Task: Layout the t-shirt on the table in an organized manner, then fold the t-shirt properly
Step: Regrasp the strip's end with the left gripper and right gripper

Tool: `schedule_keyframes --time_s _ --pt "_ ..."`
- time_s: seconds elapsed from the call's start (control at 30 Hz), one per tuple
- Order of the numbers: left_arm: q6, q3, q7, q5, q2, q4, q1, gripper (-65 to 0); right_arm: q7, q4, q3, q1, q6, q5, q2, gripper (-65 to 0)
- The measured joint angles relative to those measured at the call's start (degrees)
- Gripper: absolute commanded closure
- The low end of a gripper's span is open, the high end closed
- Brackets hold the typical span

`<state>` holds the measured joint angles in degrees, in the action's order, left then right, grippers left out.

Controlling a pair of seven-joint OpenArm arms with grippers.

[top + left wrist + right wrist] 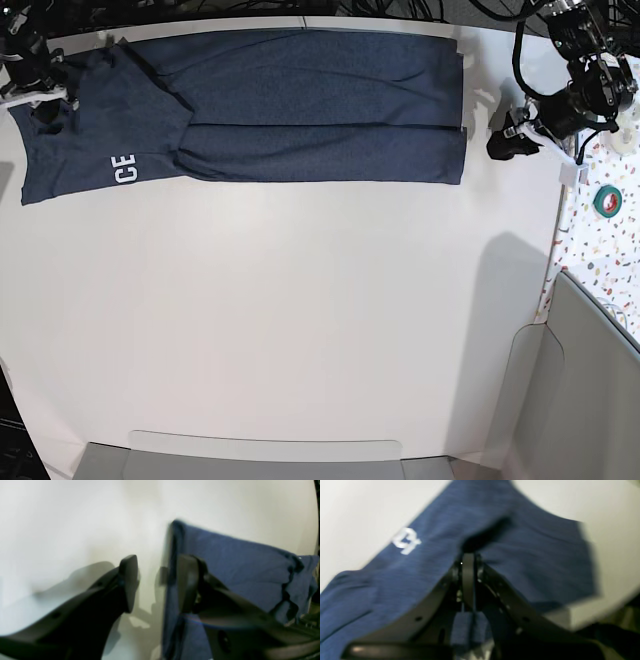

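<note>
1. The dark heathered navy-blue short-sleeved cotton t-shirt (300, 105) lies along the far edge of the large plain matte white tabletop (300, 320), folded lengthwise into a long band.
2. In the base view the band's near edge runs nearly straight across, and its end on that view's right is a clean vertical edge, well short of the table's side edge.
3. The end on that view's left is wider and less tidy: a flap bearing white block letters hangs lower than the rest, its bottom edge slanting close to the table's left edge.
4. The left black two-fingered gripper (156, 582) stands with its jaws apart and nothing between them. In its wrist view one finger (128, 580) is over bare table and the other (187, 580) is over the shirt's straight side edge; I cannot tell whether that finger touches the cloth.
5. In the base view this left gripper (515, 135) sits just beyond the shirt's right-hand end, with a strip of bare table between them.
6. The right black gripper (468, 562) has its jaws pressed together on nothing, well above the shirt's blue cloth (520, 555), with fabric spreading on both sides and a white letter showing on the cloth beside it.
7. In the base view the right gripper (40, 85) is at the shirt's far left corner, close to the table's edge.
8. The whole near part of the table is bare white surface.
9. A narrow white strip with colourful speckles (600, 250) borders the table on that view's right, holding a small green ring (606, 200).
</note>
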<state>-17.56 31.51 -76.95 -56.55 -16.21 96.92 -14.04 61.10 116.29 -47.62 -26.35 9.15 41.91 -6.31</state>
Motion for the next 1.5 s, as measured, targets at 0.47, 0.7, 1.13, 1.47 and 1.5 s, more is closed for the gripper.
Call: schedule_keyframes --time_s 0.47,0.7,1.13,1.47,1.5 --pt "-0.2 0.0 -0.3 -18.7 0.6 -9.4 -8.7 -26.1 0.2 0.0 8.7 3.1 0.0 -0.1 0.0 0.0" --pt "-0.3 0.0 0.2 -20.9 0.6 -11.6 -8.7 -32.7 0.0 0.0 8.7 3.2 0.0 -0.2 0.0 0.0" --pt "-1.0 -2.4 1.9 -22.7 3.7 -11.2 -8.2 -40.7 -0.2 0.0 12.1 4.2 0.0 -0.2 1.9 0.0" --pt "-0.7 -2.5 3.2 -22.3 5.9 -11.1 -8.2 -40.7 0.1 0.0 12.2 6.3 0.0 -0.2 2.8 0.0" --pt "-0.6 -2.7 4.0 -22.3 5.9 -11.0 -8.4 -40.7 0.0 0.0 12.2 6.4 0.0 -0.2 2.8 0.0"
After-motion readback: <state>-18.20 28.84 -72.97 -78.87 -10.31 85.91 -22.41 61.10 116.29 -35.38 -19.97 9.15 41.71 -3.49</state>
